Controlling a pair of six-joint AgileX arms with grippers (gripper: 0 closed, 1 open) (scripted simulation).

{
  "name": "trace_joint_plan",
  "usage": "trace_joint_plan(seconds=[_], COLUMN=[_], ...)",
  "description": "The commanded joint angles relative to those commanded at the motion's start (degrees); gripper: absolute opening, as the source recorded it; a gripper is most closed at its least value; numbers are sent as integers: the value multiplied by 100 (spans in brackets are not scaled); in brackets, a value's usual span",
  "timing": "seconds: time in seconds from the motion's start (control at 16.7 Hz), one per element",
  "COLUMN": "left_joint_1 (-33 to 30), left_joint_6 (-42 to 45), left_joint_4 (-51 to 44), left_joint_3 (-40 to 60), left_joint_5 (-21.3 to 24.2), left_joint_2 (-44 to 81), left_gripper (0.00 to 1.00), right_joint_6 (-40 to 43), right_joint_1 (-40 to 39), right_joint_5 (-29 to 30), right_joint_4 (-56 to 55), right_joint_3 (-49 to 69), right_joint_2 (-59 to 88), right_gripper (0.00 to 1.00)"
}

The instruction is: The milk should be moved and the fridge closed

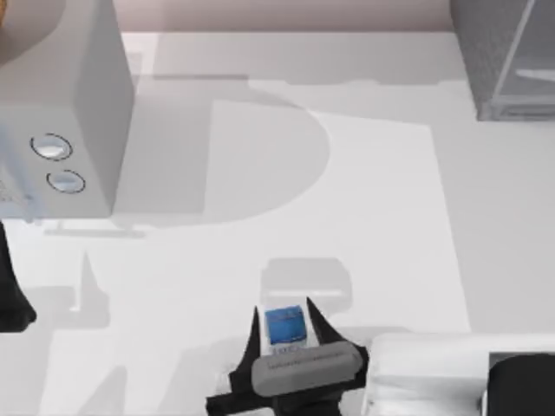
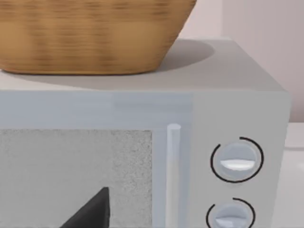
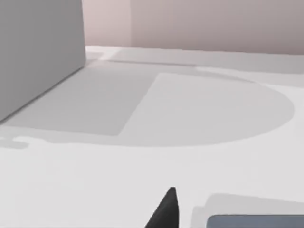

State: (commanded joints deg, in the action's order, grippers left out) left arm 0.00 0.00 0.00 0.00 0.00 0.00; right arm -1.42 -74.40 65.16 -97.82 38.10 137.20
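The milk (image 1: 285, 329), a small carton with a blue top and a white lower band, is near the table's front edge at the middle. My right gripper (image 1: 284, 314) is shut on it, one dark finger on each side. The carton's shadow falls on the table a little farther back, so it hangs above the surface. The fridge (image 1: 499, 61), dark grey and speckled with a paler panel, stands at the back right corner. My left arm (image 1: 10, 299) is parked at the left edge, in front of the microwave.
A pale grey microwave (image 1: 61, 113) with two round dials (image 2: 236, 160) stands at the back left. A wicker basket (image 2: 90, 33) sits on top of it. White open tabletop (image 1: 347, 199) lies between the microwave and the fridge.
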Motion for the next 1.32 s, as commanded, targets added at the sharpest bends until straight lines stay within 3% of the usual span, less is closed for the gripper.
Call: trace_joint_plan(seconds=[0.3, 0.36, 1.32], left_joint_1=[0, 0, 0], left_joint_6=[0, 0, 0], left_joint_4=[0, 0, 0], left_joint_3=[0, 0, 0], left_joint_5=[0, 0, 0], left_joint_2=[0, 0, 0], left_gripper=[100, 100, 100], right_joint_6=[0, 0, -17], right_joint_1=[0, 0, -8], right_joint_5=[0, 0, -9], right_joint_4=[0, 0, 528], right_joint_3=[0, 0, -162], right_joint_2=[0, 0, -655], right_gripper=[2, 0, 0])
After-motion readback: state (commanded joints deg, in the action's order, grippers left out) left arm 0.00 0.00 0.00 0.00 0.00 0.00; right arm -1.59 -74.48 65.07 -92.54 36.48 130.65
